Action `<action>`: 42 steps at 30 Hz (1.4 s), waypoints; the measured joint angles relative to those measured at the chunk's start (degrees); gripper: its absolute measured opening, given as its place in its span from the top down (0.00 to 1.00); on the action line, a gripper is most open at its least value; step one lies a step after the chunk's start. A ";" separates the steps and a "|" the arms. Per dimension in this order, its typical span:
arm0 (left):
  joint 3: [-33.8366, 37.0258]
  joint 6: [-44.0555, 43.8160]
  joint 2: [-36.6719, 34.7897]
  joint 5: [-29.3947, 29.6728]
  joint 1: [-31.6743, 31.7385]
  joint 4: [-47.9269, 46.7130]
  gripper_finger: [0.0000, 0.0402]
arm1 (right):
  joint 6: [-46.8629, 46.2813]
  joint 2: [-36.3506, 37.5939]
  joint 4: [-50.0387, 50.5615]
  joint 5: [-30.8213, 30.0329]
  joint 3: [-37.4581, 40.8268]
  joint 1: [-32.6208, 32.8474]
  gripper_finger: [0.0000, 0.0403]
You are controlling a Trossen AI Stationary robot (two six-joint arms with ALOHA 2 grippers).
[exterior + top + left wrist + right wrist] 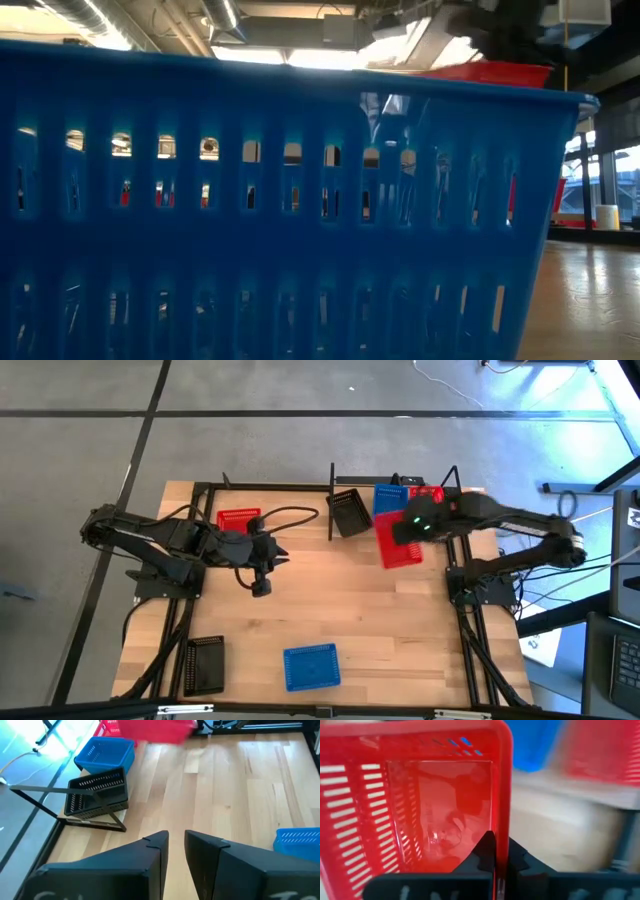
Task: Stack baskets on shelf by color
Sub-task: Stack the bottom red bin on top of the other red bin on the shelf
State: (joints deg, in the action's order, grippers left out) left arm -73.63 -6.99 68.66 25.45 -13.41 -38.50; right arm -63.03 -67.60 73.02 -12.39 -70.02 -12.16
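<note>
From overhead I saw a light wooden table (330,610) with the low black metal-rod shelf (332,500) along its far edge; my right gripper (408,532) was at the shelf's right end, its fingers pinched over the rim of a red perforated plastic basket (398,546), which it held off the table just in front of the shelf; the right wrist camera showed that rim sandwiched between the two dark fingers (485,852). Behind the held basket, a blue slotted basket (390,498) and a second red basket (427,493) sat side by side at the shelf's right end; a black perforated basket (349,513) leaned tilted against the shelf's middle upright; a third red basket (238,519) sat in the shelf's left section. My left gripper (260,585) hovered over bare table in front of that left section, its fingers (150,851) a narrow gap apart and holding nothing. Near the table's front edge lay another black basket (205,664) at the left and another blue basket (311,666) towards the middle; that blue one filled almost the whole table-level camera.
</note>
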 joint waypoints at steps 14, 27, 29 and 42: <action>0.00 0.10 0.00 -0.02 2.61 6.56 0.86 | 19.06 7.54 7.53 -6.18 0.00 -26.94 1.00; 0.00 0.12 0.00 0.02 5.97 11.26 0.86 | 33.31 2.42 0.69 -5.66 0.00 -42.29 1.00; 0.00 0.13 0.00 0.01 5.95 11.26 0.86 | 35.10 0.84 0.00 -6.55 0.00 -43.08 1.00; 0.00 0.14 0.00 0.00 5.95 11.21 0.86 | 31.73 -3.06 0.71 -11.12 1.03 -43.67 1.00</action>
State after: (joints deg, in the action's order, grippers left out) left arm -73.63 -6.85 68.66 25.45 -7.46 -27.29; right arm -31.29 -70.67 73.73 -23.51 -68.99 -55.83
